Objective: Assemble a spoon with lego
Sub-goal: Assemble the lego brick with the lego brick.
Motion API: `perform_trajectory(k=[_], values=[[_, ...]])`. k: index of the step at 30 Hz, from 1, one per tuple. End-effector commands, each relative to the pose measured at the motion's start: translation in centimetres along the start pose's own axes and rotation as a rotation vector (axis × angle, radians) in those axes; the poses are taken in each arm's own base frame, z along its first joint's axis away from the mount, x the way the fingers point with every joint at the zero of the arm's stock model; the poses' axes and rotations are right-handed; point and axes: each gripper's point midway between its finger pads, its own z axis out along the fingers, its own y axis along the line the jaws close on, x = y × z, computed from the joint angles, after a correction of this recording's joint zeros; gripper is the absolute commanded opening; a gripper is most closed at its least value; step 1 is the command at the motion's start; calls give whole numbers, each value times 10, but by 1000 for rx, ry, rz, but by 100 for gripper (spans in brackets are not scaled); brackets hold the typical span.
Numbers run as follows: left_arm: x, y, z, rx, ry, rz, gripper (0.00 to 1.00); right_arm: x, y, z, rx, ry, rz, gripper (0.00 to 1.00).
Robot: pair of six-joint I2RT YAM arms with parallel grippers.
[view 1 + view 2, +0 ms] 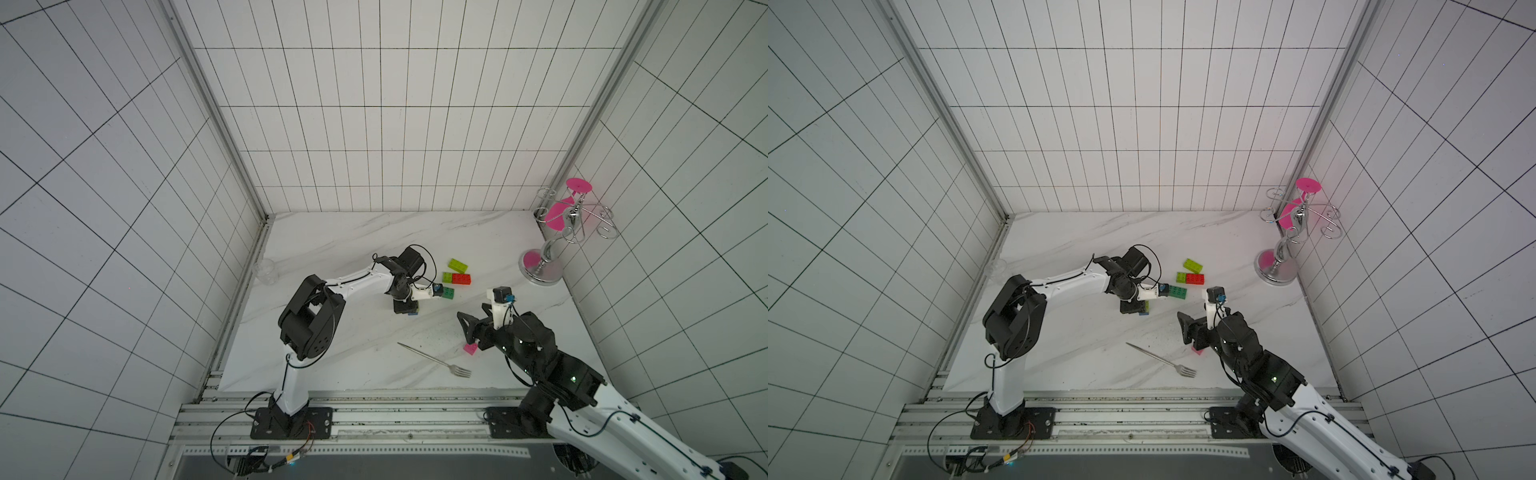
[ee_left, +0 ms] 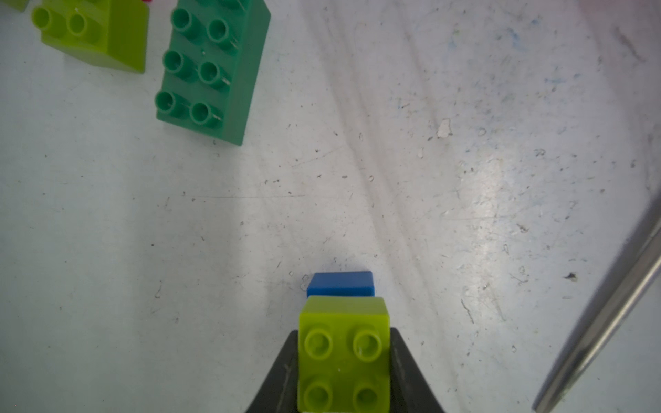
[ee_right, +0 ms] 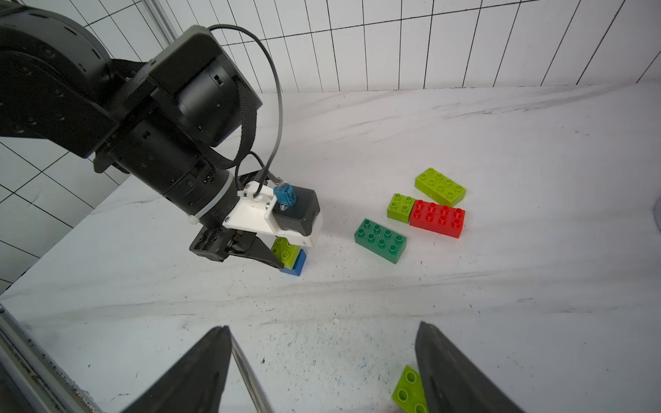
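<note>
Of the spoon, only a small stack shows: a lime square brick on a blue brick. My left gripper is shut on the lime brick and holds the stack down at the tabletop. Loose lego lies just beyond it: a dark green brick, a red brick, a small lime brick and a long lime brick. My right gripper hangs open low over the table, nothing between its fingers. A lime brick lies beside one finger, and a pink brick peeks out under it.
A metal fork lies on the marble table near the front, its handle pointing away to the left. A chrome stand with pink discs stands at the back right. A clear glass sits by the left wall.
</note>
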Motion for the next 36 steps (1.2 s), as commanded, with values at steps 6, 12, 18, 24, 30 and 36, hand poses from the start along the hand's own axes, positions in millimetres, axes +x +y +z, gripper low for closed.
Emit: perform_trajectory(k=[6,12,18,24,30,36], values=[[11,0,22,5,26,-5,15,8,-2,5,6,12,1,84],[20,-5,28,15,40,-26,14,7,-3,5,9,10,0,84],[18,0,18,-15,7,-54,15,8,-2,5,7,12,1,84],[16,3,8,-26,-40,-88,15,8,-2,5,3,15,2,84],[18,1,2,-34,-51,-81,16,9,-1,5,-2,18,1,84],[27,4,9,-33,-35,-114,17,10,-1,6,0,20,1,84]])
